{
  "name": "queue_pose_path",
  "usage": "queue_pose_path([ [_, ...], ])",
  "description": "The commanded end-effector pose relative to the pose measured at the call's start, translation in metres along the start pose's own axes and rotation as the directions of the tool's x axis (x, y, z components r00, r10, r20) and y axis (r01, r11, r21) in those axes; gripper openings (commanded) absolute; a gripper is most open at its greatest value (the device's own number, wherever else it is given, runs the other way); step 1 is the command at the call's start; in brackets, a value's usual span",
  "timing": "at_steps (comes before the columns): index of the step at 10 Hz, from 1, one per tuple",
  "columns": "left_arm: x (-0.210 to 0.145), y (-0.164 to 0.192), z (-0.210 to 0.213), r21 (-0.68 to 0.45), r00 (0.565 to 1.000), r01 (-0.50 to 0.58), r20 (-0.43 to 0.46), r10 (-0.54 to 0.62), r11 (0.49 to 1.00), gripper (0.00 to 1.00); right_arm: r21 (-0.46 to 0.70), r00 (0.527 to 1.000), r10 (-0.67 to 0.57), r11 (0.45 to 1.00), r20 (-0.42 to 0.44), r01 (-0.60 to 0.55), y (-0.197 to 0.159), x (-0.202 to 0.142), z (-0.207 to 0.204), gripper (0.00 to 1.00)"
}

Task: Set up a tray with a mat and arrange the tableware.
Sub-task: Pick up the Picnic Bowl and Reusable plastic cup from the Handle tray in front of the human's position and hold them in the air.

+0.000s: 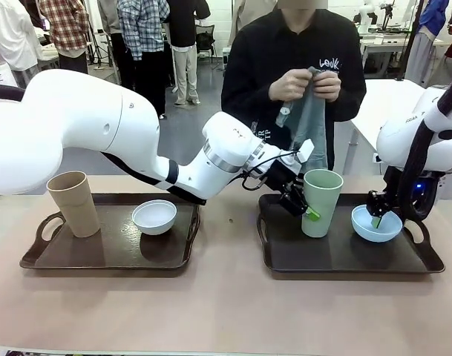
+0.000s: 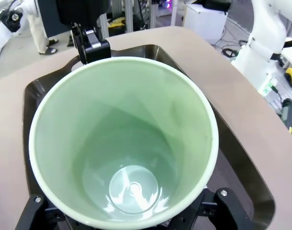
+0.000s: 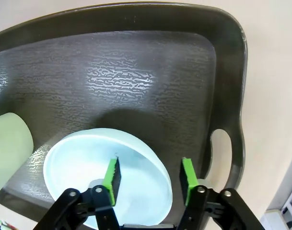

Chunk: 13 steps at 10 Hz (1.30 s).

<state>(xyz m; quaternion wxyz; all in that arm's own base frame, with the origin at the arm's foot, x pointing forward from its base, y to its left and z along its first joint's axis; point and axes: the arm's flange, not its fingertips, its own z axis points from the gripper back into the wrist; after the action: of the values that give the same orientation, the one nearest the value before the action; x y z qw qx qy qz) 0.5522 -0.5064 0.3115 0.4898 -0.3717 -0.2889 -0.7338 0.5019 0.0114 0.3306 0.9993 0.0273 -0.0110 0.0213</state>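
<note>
Two dark trays lie side by side. The left tray [image 1: 107, 256] carries a tan tumbler [image 1: 73, 202] and a white bowl [image 1: 154, 216]. On the right tray [image 1: 344, 259] stand a pale green tumbler [image 1: 321, 202] and a light blue bowl [image 1: 377, 225]. My left gripper [image 1: 307, 210] reaches across and straddles the green tumbler [image 2: 126, 143]. Its fingers [image 2: 222, 203] flank the tumbler's middle, and one pad is visible. My right gripper [image 3: 149, 175] stands open over the blue bowl [image 3: 88, 167], one pad inside the rim and one outside. The person holds a grey-blue cloth mat [image 1: 309, 119] above the table.
The person stands at the far edge behind the right tray. The right tray's handle slot [image 3: 221, 153] lies just to the right of the bowl. Bare tabletop [image 1: 226, 311] runs along the near side and between the trays. Other people stand far back.
</note>
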Motion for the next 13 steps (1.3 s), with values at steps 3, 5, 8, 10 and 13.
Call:
queue_pose_path([
  [3,0.002,0.006,0.002,-0.007,0.998,-0.02,-0.066,0.019,1.0,0.25,-0.037,0.999,0.033,0.999,0.019,-0.033,-0.002,0.004,0.0,0.05],
  [5,-0.001,0.004,0.007,0.006,0.997,-0.036,-0.072,0.036,0.999,0.0,-0.049,0.999,0.036,0.998,0.017,-0.035,-0.003,0.004,0.001,0.0],
  [8,-0.005,0.0,0.015,0.041,0.994,-0.045,-0.094,0.049,0.998,0.0,-0.073,0.999,0.051,0.996,0.019,-0.049,-0.002,0.006,0.003,0.0],
  [10,-0.007,-0.005,0.018,0.063,0.99,-0.05,-0.129,0.058,0.997,0.69,-0.098,0.998,0.066,0.993,0.016,-0.064,-0.002,0.007,0.003,0.0],
  [13,0.026,-0.034,0.053,0.09,0.987,-0.094,-0.12,0.105,0.991,0.69,0.042,0.984,0.149,0.987,0.1,-0.153,0.009,-0.017,0.062,0.0],
])
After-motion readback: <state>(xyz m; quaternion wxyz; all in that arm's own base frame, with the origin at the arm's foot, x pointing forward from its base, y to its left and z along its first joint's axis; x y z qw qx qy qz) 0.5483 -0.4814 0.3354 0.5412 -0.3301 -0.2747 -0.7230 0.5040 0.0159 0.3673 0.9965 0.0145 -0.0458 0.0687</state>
